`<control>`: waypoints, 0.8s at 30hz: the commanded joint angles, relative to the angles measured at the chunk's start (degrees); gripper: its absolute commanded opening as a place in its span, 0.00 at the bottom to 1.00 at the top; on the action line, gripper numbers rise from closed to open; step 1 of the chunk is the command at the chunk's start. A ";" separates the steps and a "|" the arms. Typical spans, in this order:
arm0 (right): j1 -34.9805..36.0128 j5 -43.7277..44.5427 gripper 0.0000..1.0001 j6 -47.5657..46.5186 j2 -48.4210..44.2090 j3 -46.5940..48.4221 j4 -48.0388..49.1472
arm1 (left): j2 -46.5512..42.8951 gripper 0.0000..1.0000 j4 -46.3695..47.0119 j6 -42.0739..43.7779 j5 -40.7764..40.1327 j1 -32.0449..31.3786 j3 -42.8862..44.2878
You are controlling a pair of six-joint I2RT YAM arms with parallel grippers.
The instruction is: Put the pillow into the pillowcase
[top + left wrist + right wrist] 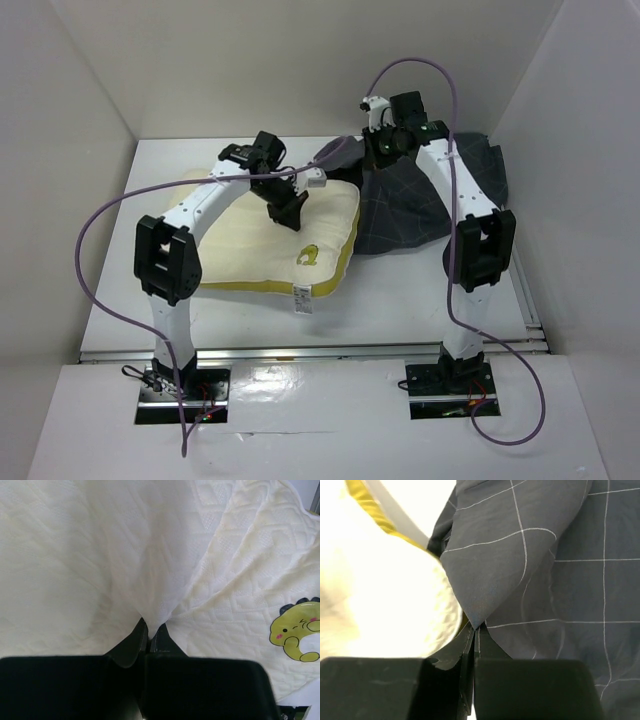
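The left gripper is pinching a fold of the pillow, jaws nearly closed. The right gripper is clamping an edge of the pillowcase, jaws fully closed.

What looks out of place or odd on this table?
Nothing is spilled or damaged. The pillowcase lies bunched in folds beside the pillow, whose cover is pulled into a peak where the left gripper pinches it.

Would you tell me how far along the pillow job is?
Done: both grips are made. In hand: the left gripper pinches the pillow, and the right gripper pinches the pillowcase. Remaining: the pillow lies almost wholly outside it, so insertion is ahead.
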 commanded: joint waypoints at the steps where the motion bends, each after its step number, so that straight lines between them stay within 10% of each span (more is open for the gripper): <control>1: 0.06 -2.20 0.00 0.67 -5.16 -1.90 -0.40 | 1.81 0.00 3.06 -3.44 4.04 -0.61 4.18; 12: 1.73 -7.39 0.00 0.14 -11.57 -17.11 -1.54 | 12.10 0.00 9.65 -15.57 3.52 2.28 20.44; 24: 2.87 -12.65 0.00 -0.91 -11.31 -17.30 -3.91 | 8.93 0.00 24.06 -31.22 -14.74 5.80 13.51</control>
